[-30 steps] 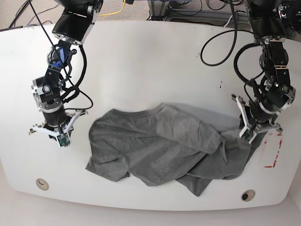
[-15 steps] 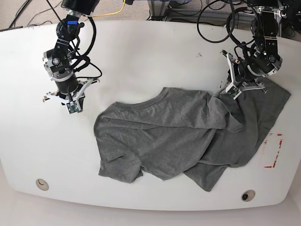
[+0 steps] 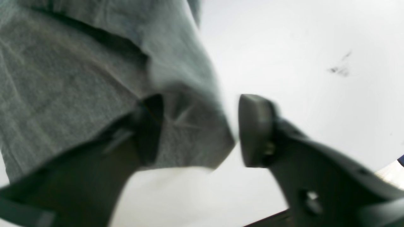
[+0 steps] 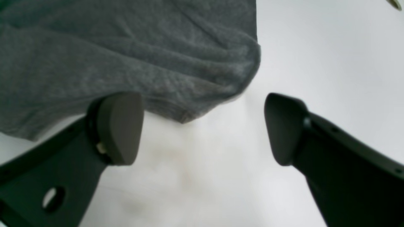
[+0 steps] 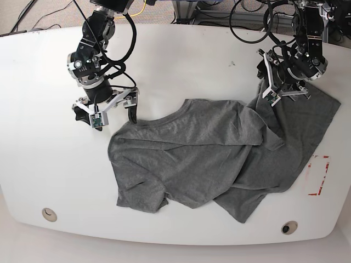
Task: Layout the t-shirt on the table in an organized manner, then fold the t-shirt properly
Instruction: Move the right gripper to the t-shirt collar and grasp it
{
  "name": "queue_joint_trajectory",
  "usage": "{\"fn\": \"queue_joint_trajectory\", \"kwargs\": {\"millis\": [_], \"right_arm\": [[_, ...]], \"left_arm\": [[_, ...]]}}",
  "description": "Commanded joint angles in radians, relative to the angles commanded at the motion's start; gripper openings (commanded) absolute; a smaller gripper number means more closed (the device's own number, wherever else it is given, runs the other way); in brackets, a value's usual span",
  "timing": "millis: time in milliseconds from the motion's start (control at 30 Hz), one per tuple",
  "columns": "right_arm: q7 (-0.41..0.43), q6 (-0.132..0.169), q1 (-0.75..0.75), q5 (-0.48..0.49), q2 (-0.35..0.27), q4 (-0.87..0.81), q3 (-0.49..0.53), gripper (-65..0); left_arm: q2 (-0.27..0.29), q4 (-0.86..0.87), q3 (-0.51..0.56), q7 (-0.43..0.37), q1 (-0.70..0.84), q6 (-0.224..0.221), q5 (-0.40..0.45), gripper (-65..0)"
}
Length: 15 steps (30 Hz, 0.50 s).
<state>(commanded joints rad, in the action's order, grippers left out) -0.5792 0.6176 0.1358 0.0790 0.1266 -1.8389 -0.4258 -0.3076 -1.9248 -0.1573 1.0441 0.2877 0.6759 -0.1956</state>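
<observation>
Base view shows our t-shirt (image 5: 219, 150) lying rumpled across the table (image 5: 175, 60), one side bunched and doubled over itself toward our left gripper (image 5: 281, 87). That gripper's jaws stand apart, with a cloth corner loose between them, touching one pad only. Our right gripper (image 5: 105, 108) hovers spread wide just beside the shirt's other top corner, holding nothing. We judge the risk is closing on a doubled layer instead of one edge, which would drag the fold along. The wrist views show the jaw gaps; the base view shows the overlapped side.
</observation>
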Motion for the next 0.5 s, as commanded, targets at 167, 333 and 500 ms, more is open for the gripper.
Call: {"fn": "queue_joint_trajectory", "kwargs": {"millis": [167,333,500], "right_arm": [[-0.126,0.0,0.035,0.216,-0.005,-0.005,0.006,-3.0],[-0.161,0.0,0.081,0.341,-0.005,0.002,0.074,-3.0],[-0.161,-0.005,0.123,0.362,-0.005,0.003,0.173,-3.2]], "left_arm": [[-0.006,0.0,0.0,0.0,0.008,0.002,0.0,-22.8],[-0.006,-0.003,-0.037,0.0,0.015,0.005,0.0,-22.9],[-0.006,-0.003,-0.118,0.0,0.011,0.006,0.0,-22.9]]}}
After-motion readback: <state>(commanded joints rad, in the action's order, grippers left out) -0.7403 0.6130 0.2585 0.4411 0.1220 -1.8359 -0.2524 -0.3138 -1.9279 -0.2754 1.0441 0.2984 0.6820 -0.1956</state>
